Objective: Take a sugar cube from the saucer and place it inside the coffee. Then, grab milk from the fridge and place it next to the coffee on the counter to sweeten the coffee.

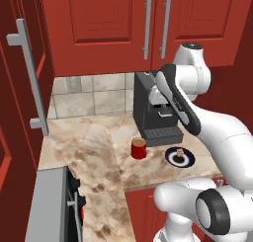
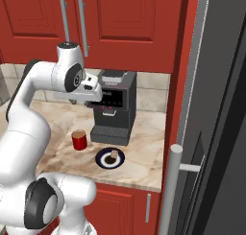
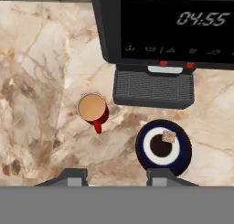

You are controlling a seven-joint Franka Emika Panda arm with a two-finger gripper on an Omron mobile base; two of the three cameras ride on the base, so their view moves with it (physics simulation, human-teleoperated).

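1. Tall grey fridge (image 2: pixel 216 133) with dark door and long bar handle: door closed, not yet opened. The milk step is judged wholly outstanding.
2. Beige-brown marbled stone surface (image 1: pixel 89 152) over red cabinets: carries items 3 to 6.
3. Black boxy coffee machine (image 3: pixel 160 40): stands behind the cup and dish; no part in the task.
4. Two-finger hand (image 3: pixel 114 177): held high above the surface, well apart from everything below. Fingers part-spread with nothing between them.
5. Small round saucer (image 3: pixel 180 159), navy rim, white ring, dark centre: just beside the cup.
6. Small red cylindrical cup of coffee (image 3: pixel 93 108): upright, no cube visible in it.
7. Tiny tan sugar cube (image 3: pixel 169 136): lying on the saucer, not yet picked up. First step judged not begun.
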